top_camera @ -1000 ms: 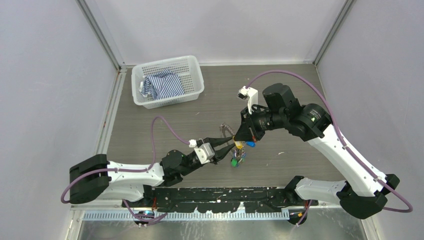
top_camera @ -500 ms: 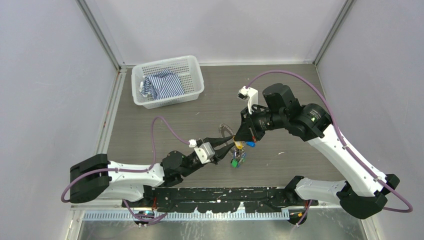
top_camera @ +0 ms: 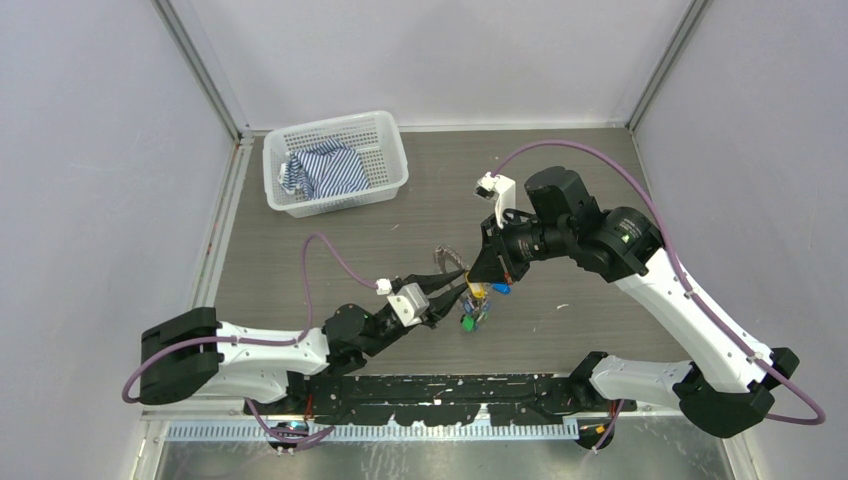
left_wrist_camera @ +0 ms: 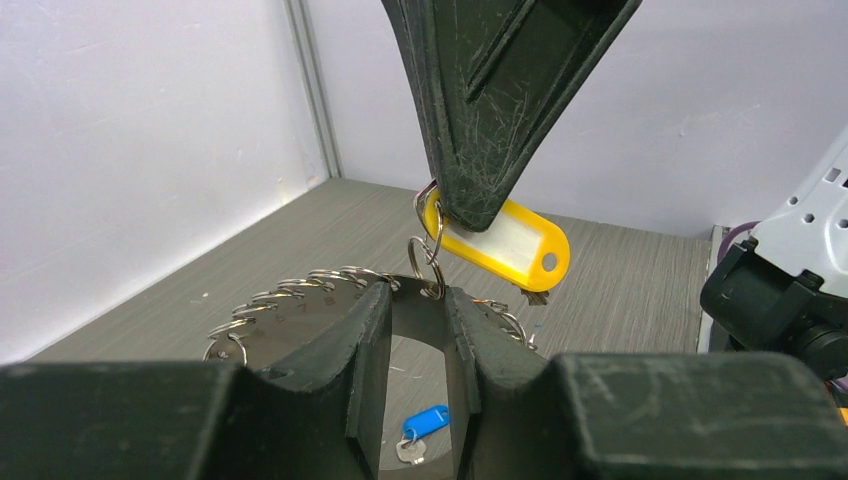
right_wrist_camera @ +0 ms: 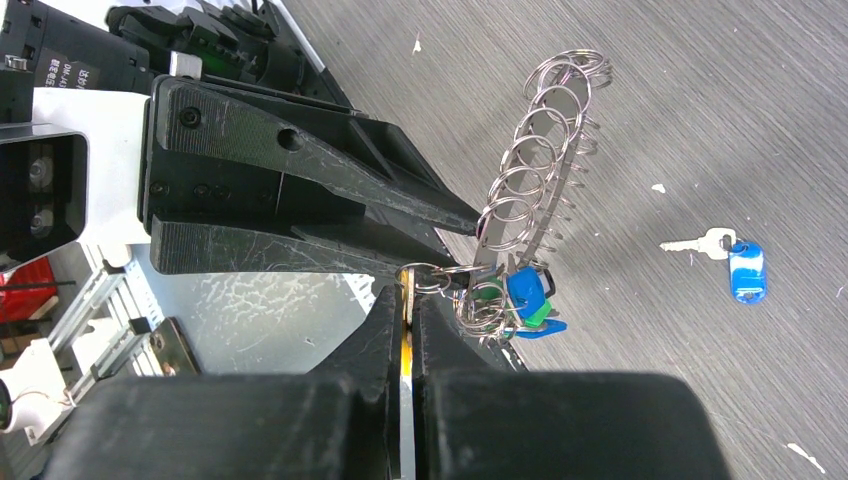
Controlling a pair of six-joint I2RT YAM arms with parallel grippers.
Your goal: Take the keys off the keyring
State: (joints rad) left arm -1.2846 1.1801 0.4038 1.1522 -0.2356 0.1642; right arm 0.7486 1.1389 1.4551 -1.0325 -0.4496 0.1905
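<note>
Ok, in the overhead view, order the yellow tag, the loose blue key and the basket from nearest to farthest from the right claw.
1. The yellow tag, pinched in the right claw itself.
2. The blue key, on the table just beside the claw's tip.
3. The basket, far off at the table's back left.

The keyring (right_wrist_camera: 548, 150), a thin metal band fringed with small rings, stands on edge at frame centre; a yellow-tagged key (left_wrist_camera: 505, 245) links to its rim; a blue-tagged key (right_wrist_camera: 735, 262) lies apart at right
</note>
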